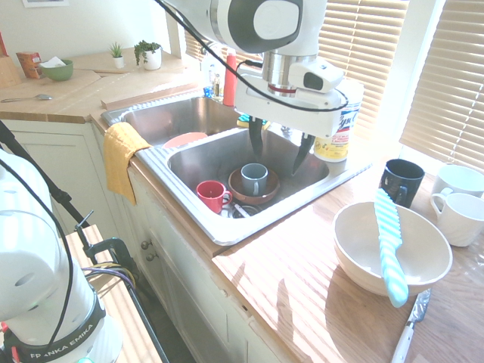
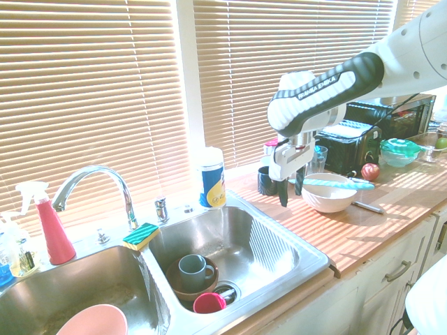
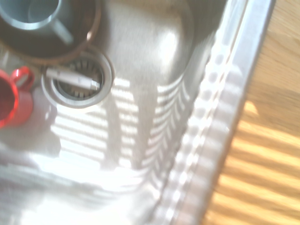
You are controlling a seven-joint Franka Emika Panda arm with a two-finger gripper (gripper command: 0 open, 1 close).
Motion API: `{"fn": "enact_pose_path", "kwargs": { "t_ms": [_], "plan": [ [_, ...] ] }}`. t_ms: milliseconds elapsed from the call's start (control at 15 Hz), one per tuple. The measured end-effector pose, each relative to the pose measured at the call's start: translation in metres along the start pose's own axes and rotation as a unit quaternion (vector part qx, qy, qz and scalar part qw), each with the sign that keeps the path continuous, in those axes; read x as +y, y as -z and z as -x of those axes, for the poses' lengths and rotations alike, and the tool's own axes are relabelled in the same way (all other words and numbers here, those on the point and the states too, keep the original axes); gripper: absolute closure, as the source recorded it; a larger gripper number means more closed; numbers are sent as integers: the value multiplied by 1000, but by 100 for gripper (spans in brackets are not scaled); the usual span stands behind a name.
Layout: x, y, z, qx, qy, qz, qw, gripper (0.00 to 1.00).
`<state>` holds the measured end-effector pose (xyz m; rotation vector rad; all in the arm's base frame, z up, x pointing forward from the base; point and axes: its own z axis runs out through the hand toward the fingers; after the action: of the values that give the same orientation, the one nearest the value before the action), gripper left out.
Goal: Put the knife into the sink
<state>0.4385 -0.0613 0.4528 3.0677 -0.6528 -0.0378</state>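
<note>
The turquoise knife [image 1: 389, 246] with white stripes lies across the rim of a white bowl [image 1: 363, 261] on the wooden counter; in the second exterior view the knife [image 2: 335, 183] rests on top of the bowl [image 2: 328, 199]. The steel two-basin sink [image 1: 181, 231] holds dishes in its right basin. My gripper [image 1: 278, 147] hangs open and empty above that basin's far side, well apart from the knife. From the other side the gripper [image 2: 290, 193] hovers over the sink [image 2: 300, 241] near its right rim. The wrist view shows the basin floor, the drain [image 3: 78, 82] and the sink rim [image 3: 225, 117].
In the basin sit a grey mug [image 1: 253, 178] on a brown dish, a red cup [image 1: 212, 195] and a pink bowl [image 1: 184, 140] in the other basin. A Lysol canister [image 1: 340, 128], a dark mug [image 1: 401, 181], white mugs [image 1: 460, 204] and a silver knife [image 1: 408, 333] stand near the bowl.
</note>
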Motion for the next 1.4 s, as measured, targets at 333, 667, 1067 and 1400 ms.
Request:
{"fn": "enact_pose_path", "kwargs": {
  "t_ms": [333, 667, 1067, 1400],
  "plan": [
    [80, 22, -26, 5, 121, 10, 993, 0],
    [146, 19, -57, 16, 101, 6, 995, 0],
    [191, -31, -96, 5, 78, 11, 997, 0],
    [196, -53, -112, -4, 69, 11, 998, 100]
  ]
}}
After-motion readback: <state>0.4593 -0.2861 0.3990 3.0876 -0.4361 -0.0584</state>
